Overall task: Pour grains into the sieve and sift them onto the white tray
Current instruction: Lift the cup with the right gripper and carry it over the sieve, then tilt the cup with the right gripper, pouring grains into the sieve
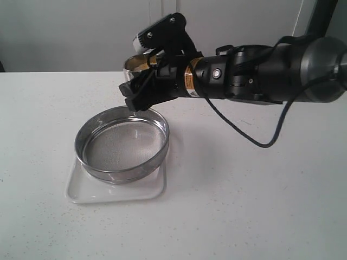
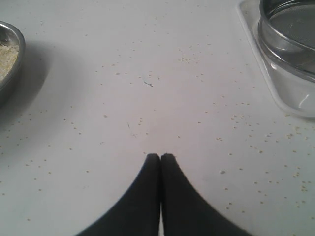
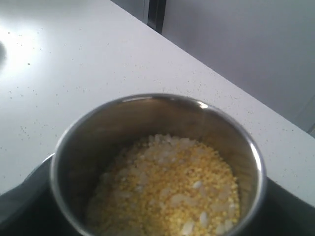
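Observation:
The sieve [image 1: 122, 172], a wide steel ring with a mesh bottom, rests on the white tray [image 1: 81, 192] on the table. My right gripper [image 1: 143, 81] reaches in from the right and is shut on a small steel cup [image 1: 135, 64], held just above the sieve's far rim. In the right wrist view the cup [image 3: 98, 132] holds yellow and whitish grains [image 3: 172, 191], with dark fingers [image 3: 24, 201] at its sides. My left gripper [image 2: 160, 156] is shut on nothing and hovers over bare table, with the sieve [image 2: 290, 34] and tray [image 2: 275, 93] off to one side.
A second steel bowl [image 2: 10, 54] with pale grains sits at the edge of the left wrist view. Stray grains [image 2: 241, 118] speckle the white tabletop. A black cable [image 1: 260, 138] hangs from the right arm, above the table.

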Available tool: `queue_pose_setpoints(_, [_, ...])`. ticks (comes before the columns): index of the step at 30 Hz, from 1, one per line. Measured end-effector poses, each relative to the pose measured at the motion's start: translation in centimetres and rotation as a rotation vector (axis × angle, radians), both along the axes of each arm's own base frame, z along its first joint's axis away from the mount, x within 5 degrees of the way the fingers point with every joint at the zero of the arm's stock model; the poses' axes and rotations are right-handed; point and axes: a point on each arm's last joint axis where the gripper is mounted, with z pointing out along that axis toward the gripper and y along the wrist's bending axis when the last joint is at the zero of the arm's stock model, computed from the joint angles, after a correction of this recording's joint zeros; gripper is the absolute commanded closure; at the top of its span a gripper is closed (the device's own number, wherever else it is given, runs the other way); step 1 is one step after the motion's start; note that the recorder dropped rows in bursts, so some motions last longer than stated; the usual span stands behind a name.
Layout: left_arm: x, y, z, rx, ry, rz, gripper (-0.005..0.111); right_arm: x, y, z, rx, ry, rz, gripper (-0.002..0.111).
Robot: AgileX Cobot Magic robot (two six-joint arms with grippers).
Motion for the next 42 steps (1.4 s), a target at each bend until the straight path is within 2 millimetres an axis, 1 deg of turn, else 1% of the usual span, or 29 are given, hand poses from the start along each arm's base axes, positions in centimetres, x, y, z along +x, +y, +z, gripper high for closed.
queue_pose_setpoints(9, [0.0,0.0,0.0,0.000,0.000,0.000,0.107,1.1,2.0,-1.0,-0.063,0.009,-0.049,0.108])
queue_pose_setpoints(19, [0.0,0.0,0.0,0.000,0.000,0.000,0.107,1.5,4.4,-2.3,-0.211,-0.055,-0.042,0.108])
queue_pose_setpoints(21, [0.0,0.0,0.0,0.000,0.000,0.000,0.107,1.6,4.8,-2.3,-0.256,-0.085,-0.040,0.108])
queue_pose_setpoints(26, [0.0,0.0,0.0,0.000,0.000,0.000,0.107,1.7,5.4,-2.1,-0.373,-0.168,-0.021,0.108])
queue_pose_setpoints(31, [0.0,0.0,0.0,0.000,0.000,0.000,0.107,1.7,5.7,-2.1,-0.431,-0.210,-0.002,0.108])
queue_pose_setpoints(34, [0.0,0.0,0.0,0.000,0.000,0.000,0.107,1.9,5.8,-2.8,-0.464,-0.216,0.008,0.108])
queue_pose_setpoints(42, [0.0,0.0,0.0,0.000,0.000,0.000,0.107,2.6,5.7,-5.3,-0.599,-0.235,0.022,0.108])
